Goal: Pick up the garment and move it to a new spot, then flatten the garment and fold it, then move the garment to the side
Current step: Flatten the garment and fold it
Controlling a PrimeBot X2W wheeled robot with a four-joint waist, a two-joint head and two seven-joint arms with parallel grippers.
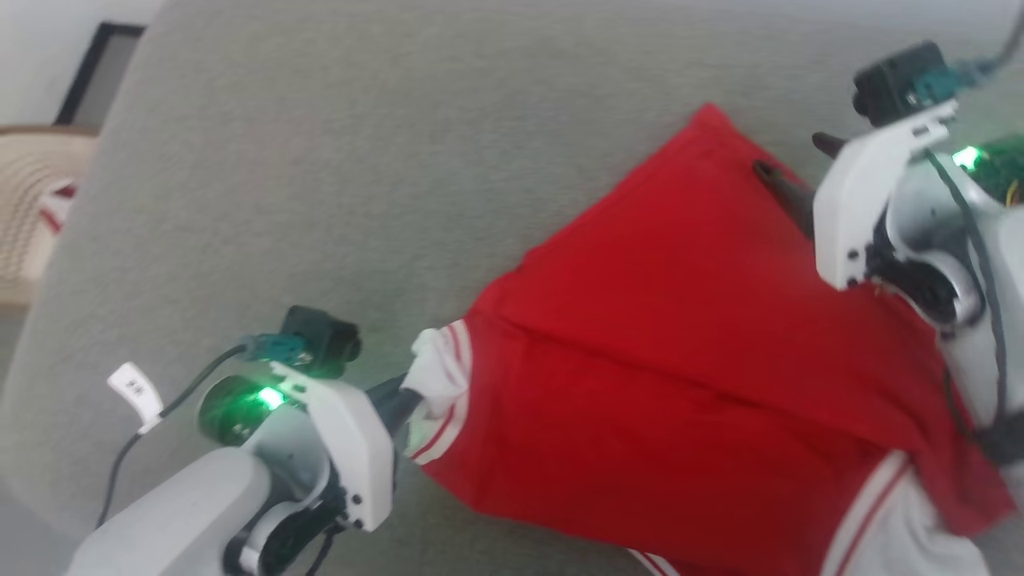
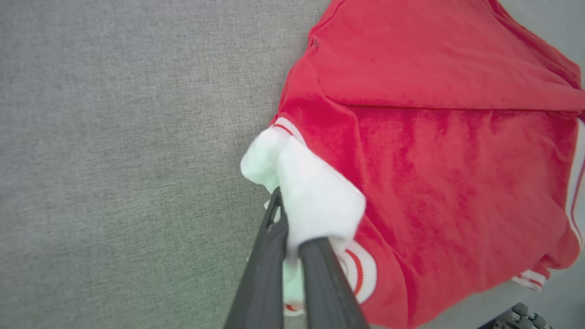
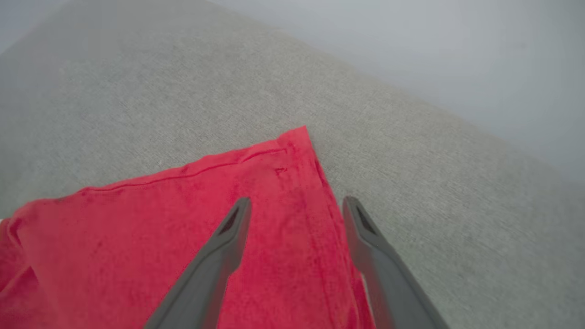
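Red garment (image 1: 680, 360) (creased), white cuff (image 2: 315, 196) — pinched

Home-like room: grey upholstered surface (image 1: 320, 160), beige perforated basket (image 1: 28, 180) holding cloth (image 1: 58, 204), dark frame (image 1: 90, 76) against white wall (image 1: 40, 48).

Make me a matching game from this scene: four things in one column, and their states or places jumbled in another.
1 left pincer
2 right pincer
3 garment
4 basket

A wide open
B beige, at the head view's far left edge
C shut on a white sleeve end
D red, lying on the grey surface

Pairs: 1-C, 2-A, 3-D, 4-B
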